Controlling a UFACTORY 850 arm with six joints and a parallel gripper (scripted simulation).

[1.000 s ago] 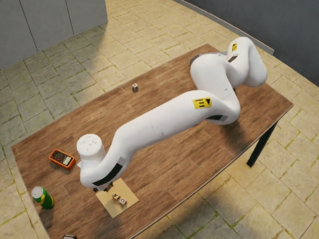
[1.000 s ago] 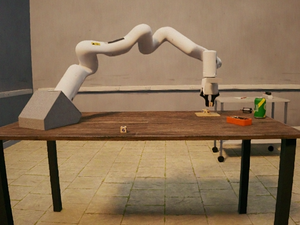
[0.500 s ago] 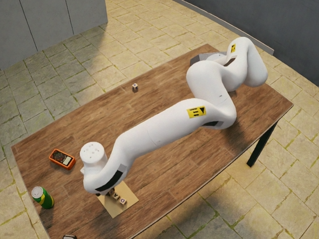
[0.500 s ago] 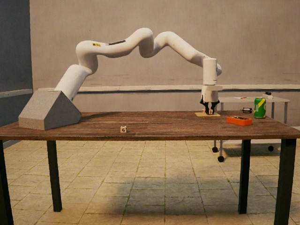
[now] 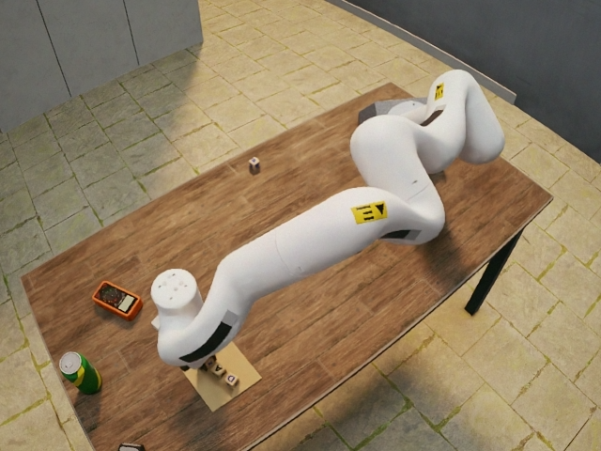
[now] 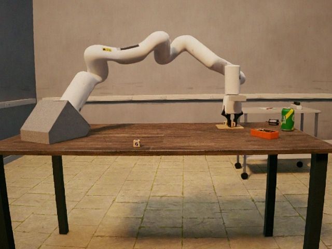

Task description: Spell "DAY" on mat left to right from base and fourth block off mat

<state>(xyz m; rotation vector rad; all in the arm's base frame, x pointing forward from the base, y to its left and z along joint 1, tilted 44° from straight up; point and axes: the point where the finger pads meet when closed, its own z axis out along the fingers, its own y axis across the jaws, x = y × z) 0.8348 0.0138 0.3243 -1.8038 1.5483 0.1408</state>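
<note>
My fingers (image 6: 227, 118) pinch a third block (image 5: 209, 362) on the tan mat (image 5: 240, 388), in row with A (image 5: 219, 370) and D (image 5: 231, 380). The fourth block (image 5: 254, 164) sits well apart, off the mat.
</note>
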